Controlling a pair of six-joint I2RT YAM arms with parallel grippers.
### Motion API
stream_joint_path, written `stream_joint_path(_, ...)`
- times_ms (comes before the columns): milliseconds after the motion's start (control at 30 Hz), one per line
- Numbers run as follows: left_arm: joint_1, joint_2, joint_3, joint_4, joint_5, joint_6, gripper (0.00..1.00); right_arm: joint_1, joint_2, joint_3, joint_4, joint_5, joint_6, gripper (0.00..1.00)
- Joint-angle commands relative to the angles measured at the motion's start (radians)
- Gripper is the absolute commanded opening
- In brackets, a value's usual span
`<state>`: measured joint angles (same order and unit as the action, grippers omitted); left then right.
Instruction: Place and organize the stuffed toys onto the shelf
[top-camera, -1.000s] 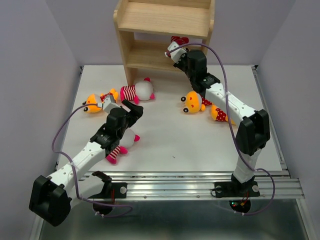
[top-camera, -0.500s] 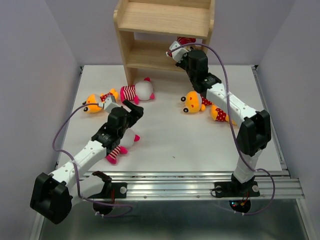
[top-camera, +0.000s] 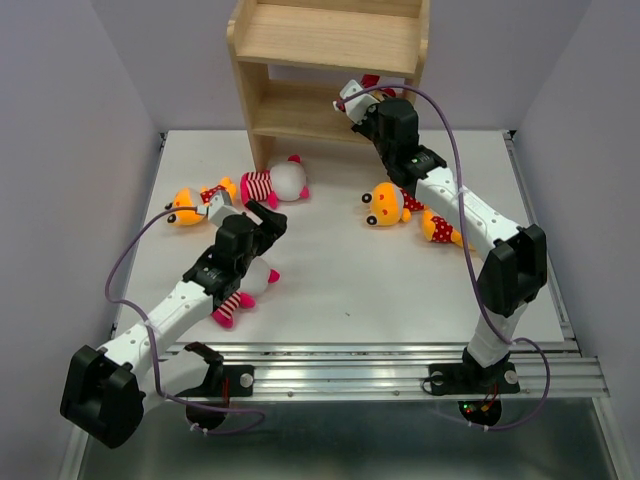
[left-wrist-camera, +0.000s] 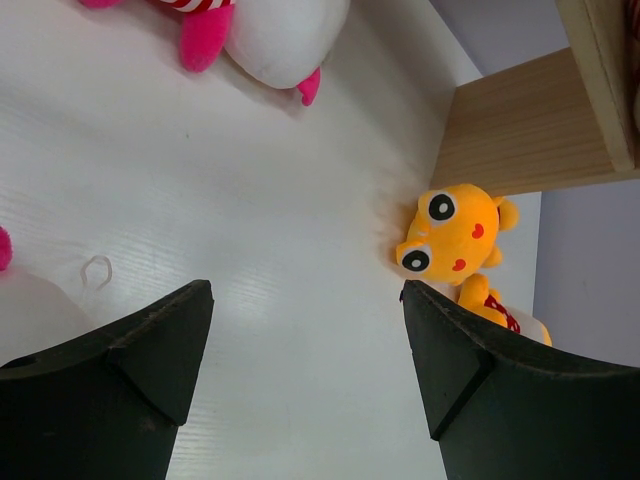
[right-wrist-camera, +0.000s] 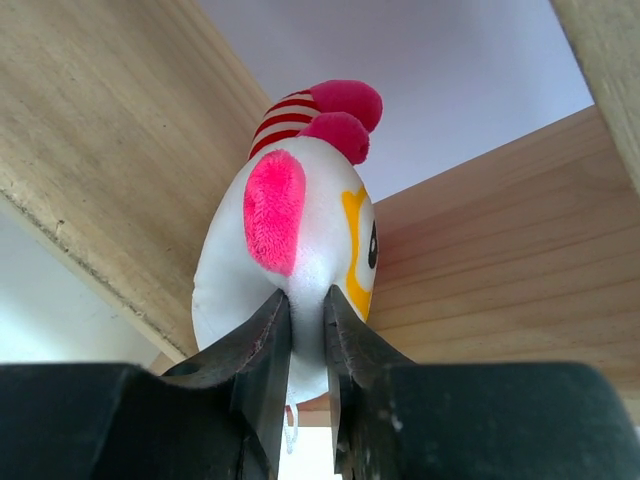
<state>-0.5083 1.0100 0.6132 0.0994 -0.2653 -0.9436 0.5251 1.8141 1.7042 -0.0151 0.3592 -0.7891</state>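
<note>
The right arm stretches forward to the shelf (top-camera: 330, 40), and the right claw (right-wrist-camera: 305, 295) has its fingers a narrow slit apart at the head of a white toy (right-wrist-camera: 300, 230) on the lower board. I cannot tell whether they pinch it. The left arm bends low over the table (top-camera: 350, 280), and the left claw (left-wrist-camera: 305, 300) is spread wide and empty. There are three white toys and three yellow toys (top-camera: 385, 203); five of the six lie on the table.
</note>
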Motion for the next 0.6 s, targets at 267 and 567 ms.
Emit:
stream_joint_path(267,0.005,-0.051,-0.023,0.011,-0.022,0.008,0.87,0.007,-0.047,0.005,0.018,-0.006,0.053,0.38)
stream_joint_path(567,0.005,-0.051,-0.024,0.011,-0.020,0.008,0.87,0.007,-0.070,0.008,-0.040,-0.083,0.109,0.51)
